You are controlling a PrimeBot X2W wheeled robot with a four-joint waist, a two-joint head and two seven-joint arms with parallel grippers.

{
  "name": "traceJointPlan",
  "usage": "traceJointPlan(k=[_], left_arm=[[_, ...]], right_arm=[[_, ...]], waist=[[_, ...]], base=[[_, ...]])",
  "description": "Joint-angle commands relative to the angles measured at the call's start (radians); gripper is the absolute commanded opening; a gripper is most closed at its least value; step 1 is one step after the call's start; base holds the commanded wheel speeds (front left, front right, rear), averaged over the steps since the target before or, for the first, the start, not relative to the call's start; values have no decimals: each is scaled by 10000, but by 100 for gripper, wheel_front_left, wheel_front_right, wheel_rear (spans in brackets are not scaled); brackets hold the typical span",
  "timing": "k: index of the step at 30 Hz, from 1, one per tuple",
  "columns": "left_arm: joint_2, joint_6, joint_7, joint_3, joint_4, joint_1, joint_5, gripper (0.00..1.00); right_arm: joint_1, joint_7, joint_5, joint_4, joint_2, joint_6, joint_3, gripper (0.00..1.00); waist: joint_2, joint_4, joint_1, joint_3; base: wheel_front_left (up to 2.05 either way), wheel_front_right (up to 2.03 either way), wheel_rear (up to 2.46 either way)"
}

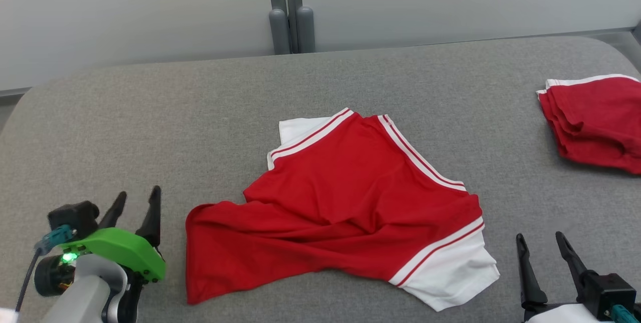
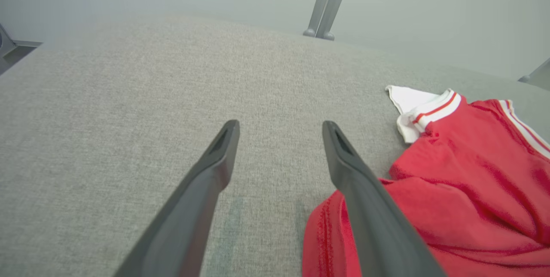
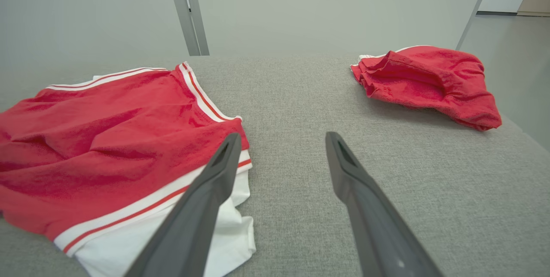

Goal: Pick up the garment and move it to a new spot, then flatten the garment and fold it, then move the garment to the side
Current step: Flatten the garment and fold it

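Note:
A red garment (image 1: 345, 198) with white sleeves and red-and-white striped trim lies loosely spread and wrinkled in the middle of the grey padded table (image 1: 200, 112). The left wrist view has the garment (image 2: 451, 191) at the right; the right wrist view has the garment (image 3: 107, 139) at the left. My left gripper (image 1: 137, 202) stands open just left of its lower left corner, holding nothing. At the lower right my right gripper (image 1: 541, 240) is open too, just right of the white sleeve, empty.
A second red garment (image 1: 596, 120), folded into a bundle, lies at the table's right edge; it appears in the right wrist view as a red bundle (image 3: 425, 81) at the far right. A grey wall with a vertical post (image 1: 289, 7) stands behind the table.

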Motion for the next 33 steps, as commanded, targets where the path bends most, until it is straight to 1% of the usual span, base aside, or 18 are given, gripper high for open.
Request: traceJointPlan(k=[1,3,4,6,9,10,14,16,20,23,28,33], left_arm=[[-95,182,-20,607,-454,847,535,100],[-379,393,-13,1832,-1490,1856,1521,100],[-564,399,-14,2388,-2055,2362,2080,100],[-962,302,-17,3189,-2993,3219,3077,100],[-1715,-69,-17,4008,-3933,4445,4249,100],[-1993,-261,-17,4331,-4220,4830,4707,100],[-2800,-732,-19,5172,-4794,5522,5850,100],[-3066,-886,-18,5546,-4937,5793,6287,100],[-3443,-1097,-19,6056,-5102,6102,6930,100],[-3582,-1174,-19,6315,-5239,6182,7203,100],[-3711,-1235,-19,6451,-5310,6193,7452,100],[-3757,-1239,-19,6307,-5389,6155,7426,100]], right_arm=[[82,-29,39,-80,-23,-12,-94,100],[113,-29,2,-200,-22,-12,-196,100],[131,-29,-56,-259,-20,-12,-214,100],[118,-29,-160,-382,-23,-12,-276,100],[79,-29,-300,-546,-25,-12,-362,100],[47,-29,-338,-635,-25,-12,-433,100],[40,-29,-382,-786,-23,-12,-631,100],[73,-29,-391,-796,-23,-12,-693,100],[214,-29,-291,-719,-23,-12,-801,100],[313,-29,-237,-537,-23,-12,-778,100],[388,-29,-187,-298,-25,-12,-654,100],[335,-29,-208,-287,-25,-12,-482,100]], waist=[[-1,113,0,-99],[-1,204,0,-193],[-1,265,0,-243],[-1,376,0,-314],[-1,529,0,-411],[-1,612,0,-441],[-1,838,0,-570],[-1,911,0,-650],[-1,1008,0,-797],[-1,1040,0,-860],[-1,1038,0,-877],[-1,973,0,-839]], base=[[0,0,0],[0,0,0],[0,0,0],[0,0,0],[0,0,0],[0,0,0],[0,0,0],[0,0,0],[0,0,0],[0,0,0],[0,0,0],[0,0,0]])
